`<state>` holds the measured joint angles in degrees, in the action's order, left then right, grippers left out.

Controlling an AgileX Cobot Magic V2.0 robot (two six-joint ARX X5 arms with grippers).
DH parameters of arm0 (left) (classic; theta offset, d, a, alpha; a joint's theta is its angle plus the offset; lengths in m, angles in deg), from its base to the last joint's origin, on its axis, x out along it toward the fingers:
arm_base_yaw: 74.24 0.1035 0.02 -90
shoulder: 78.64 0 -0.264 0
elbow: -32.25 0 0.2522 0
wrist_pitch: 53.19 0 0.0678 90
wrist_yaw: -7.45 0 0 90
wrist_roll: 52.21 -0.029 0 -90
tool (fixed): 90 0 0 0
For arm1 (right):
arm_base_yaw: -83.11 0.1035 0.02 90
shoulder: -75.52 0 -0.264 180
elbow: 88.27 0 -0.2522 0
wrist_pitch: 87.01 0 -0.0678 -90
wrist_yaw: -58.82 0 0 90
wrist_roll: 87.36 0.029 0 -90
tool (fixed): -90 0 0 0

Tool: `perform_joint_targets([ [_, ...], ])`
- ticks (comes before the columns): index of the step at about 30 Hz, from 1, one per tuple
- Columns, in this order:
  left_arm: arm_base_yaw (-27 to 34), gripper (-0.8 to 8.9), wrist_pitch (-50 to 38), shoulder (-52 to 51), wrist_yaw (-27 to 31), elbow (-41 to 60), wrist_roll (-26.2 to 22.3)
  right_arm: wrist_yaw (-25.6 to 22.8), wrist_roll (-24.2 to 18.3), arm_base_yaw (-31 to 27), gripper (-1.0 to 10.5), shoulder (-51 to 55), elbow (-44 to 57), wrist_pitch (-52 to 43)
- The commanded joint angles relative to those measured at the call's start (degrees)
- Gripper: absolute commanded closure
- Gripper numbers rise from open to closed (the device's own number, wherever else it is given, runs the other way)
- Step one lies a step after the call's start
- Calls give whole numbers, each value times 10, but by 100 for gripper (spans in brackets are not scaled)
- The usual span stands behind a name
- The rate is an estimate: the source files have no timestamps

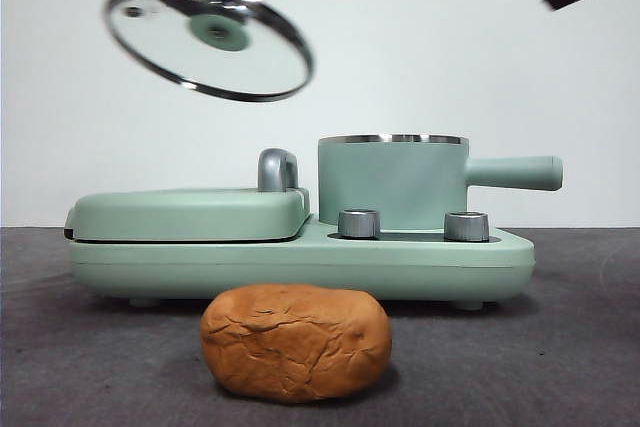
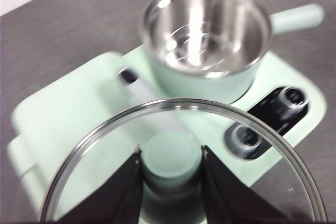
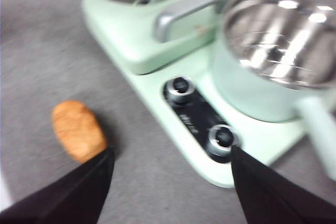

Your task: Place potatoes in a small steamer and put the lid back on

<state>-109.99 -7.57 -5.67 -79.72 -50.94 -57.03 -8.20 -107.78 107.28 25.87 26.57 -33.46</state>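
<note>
The lid [image 1: 208, 39] is held by its knob in the left gripper [image 2: 171, 167], upper left of the frame. The potato [image 1: 296, 341] lies bottom centre. The pot [image 1: 393, 183] is empty. The right gripper [image 3: 170, 182], spread wide, should be lowered squarely over the potato.

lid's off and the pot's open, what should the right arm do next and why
Probably bring the right gripper down over the potato and close on it. The small steamer stands open and empty, the left gripper holds the lid up by its knob, and the right jaws are open.
</note>
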Motion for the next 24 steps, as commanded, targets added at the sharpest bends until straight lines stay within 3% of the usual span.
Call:
perform_joint_targets([
  [1,5,804,-19,-43,16,42,16,10,-29,36,596,-27,-10,-4],
  [7,39,804,-17,-132,33,124,41,10,-61,111,596,-91,-10,-10],
  [13,74,804,-12,-178,34,138,43,10,-78,170,596,-169,-10,-31],
  [24,98,804,-13,-195,34,138,42,9,-90,226,557,-308,-10,-115],
])
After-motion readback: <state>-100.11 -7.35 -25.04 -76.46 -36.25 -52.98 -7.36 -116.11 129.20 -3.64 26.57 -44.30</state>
